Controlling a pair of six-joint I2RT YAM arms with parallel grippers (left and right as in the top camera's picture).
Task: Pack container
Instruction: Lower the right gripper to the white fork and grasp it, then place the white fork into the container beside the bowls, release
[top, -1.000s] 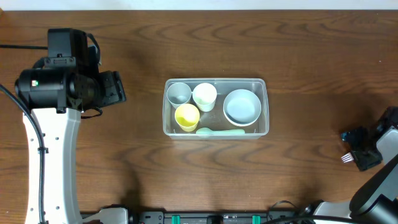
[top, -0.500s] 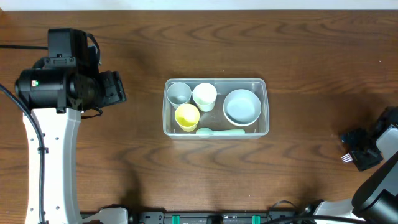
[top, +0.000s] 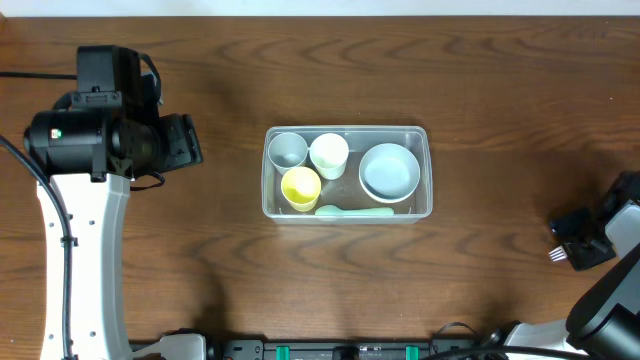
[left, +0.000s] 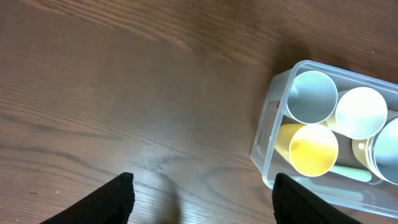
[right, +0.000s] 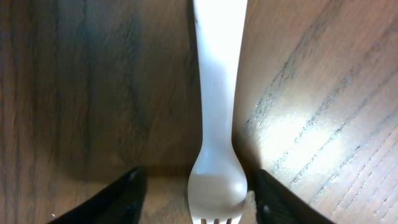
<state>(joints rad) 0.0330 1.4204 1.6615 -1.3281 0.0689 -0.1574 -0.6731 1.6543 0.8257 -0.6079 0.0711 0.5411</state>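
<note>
The clear container (top: 347, 131) stands mid-table and holds a pale-blue cup (top: 288, 150), a white cup (top: 329, 153), a yellow cup (top: 301, 187), a pale-blue bowl (top: 389, 171) and a pale-green utensil (top: 355, 211). It also shows in the left wrist view (left: 264, 134). My left gripper (top: 190, 140) is open and empty over bare table to its left (left: 202, 186). My right gripper (top: 578, 240) is low at the right edge, open, with its fingers on either side of a white fork (right: 217, 93) that lies on the table (right: 198, 180). The fork's tines (top: 556, 255) show overhead.
The dark wooden table (top: 480, 80) has its far edge along the top of the overhead view. The left arm's white link (top: 85, 260) runs down the left side. The right arm (top: 610, 300) comes in from the bottom right corner.
My right gripper has partly closed over the fork. The left arm and the container have not moved.
</note>
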